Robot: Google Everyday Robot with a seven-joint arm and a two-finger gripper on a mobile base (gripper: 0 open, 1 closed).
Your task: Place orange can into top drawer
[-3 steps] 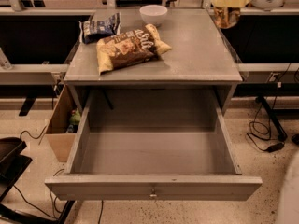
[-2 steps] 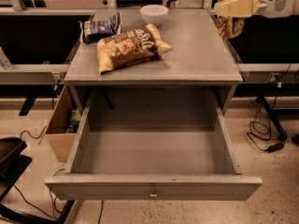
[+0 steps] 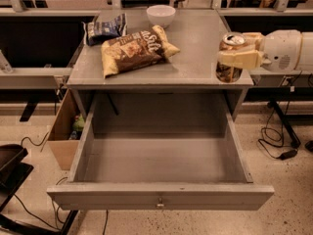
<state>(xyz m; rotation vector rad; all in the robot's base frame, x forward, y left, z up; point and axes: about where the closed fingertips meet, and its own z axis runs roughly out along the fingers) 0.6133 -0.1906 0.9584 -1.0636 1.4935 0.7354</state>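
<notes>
- We see the gripper (image 3: pixel 231 49) at the right of the scene, its cream jaws clamped on the orange can (image 3: pixel 227 73), one across the front of the can and one behind it.
- The can hangs upright, silver top showing, at the front right corner of the grey surface (image 3: pixel 195 43), not yet over the drawer.
- The top drawer (image 3: pixel 159 196) stands pulled wide open below, and we see nothing lying in it.
- Risk: let go here, the can would likely land on the edge of the surface or fall past the right side to the floor.
- Risk: lowered straight down, the can could strike the front lip of the surface or the drawer's right wall and twist in the jaws.
- Risk: dropped from a height, it could tip over and roll inside the drawer.
- On the surface lie a brown and yellow chip bag (image 3: pixel 137 50), a dark blue bag (image 3: pixel 105 29) and a white bowl (image 3: pixel 161 14), all well apart from the can.
- The chip bag carries large pale lettering that we cannot read with certainty; the can's markings are too small to read.
</notes>
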